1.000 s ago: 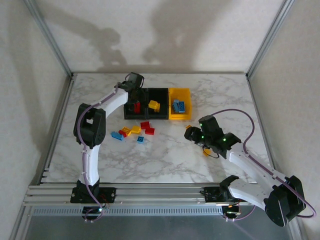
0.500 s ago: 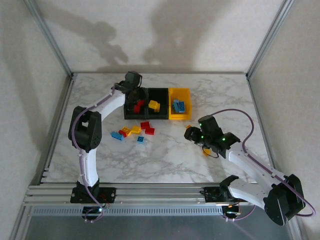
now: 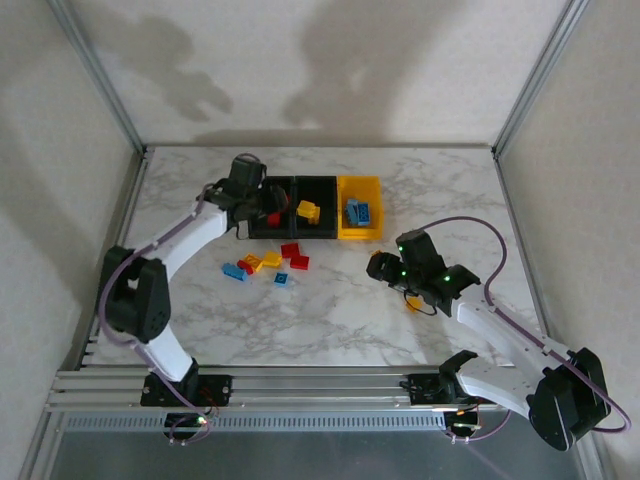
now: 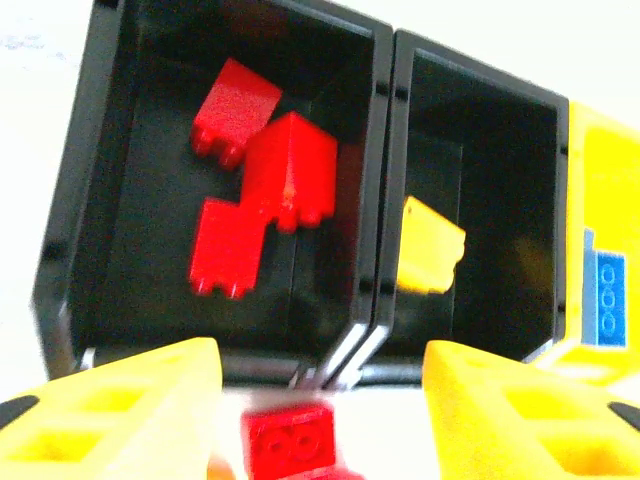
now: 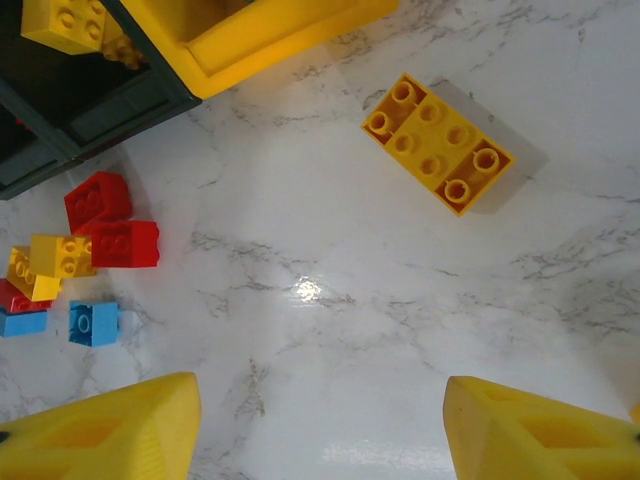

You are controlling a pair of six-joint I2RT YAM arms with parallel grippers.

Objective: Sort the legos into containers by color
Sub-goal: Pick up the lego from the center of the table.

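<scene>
Three containers stand in a row: a left black bin [image 3: 258, 228] with red legos [image 4: 285, 180], a middle black bin [image 3: 322, 235] with a yellow one [image 4: 432, 260], and a yellow bin [image 3: 345, 235] with blue ones [image 3: 358, 211]. My left gripper [image 3: 250, 200] hovers open and holding nothing at the left bin's near side, above a loose red lego [image 4: 290, 440]. Loose legos [image 3: 268, 264] in red, yellow and blue lie in front of the bins. My right gripper [image 3: 378, 265] is open over bare marble [image 5: 320, 400]. An orange-yellow lego [image 5: 438, 143] lies apart to the right.
The marble table [image 3: 440, 190] is ringed by a metal frame [image 3: 110, 90] with white walls behind. A purple cable [image 3: 470, 225] loops from the right arm. The bins sit near the back centre of the table.
My left gripper has risen over the left black bin and its jaws have widened. A red lego now lies in that bin. The right arm has barely moved.
</scene>
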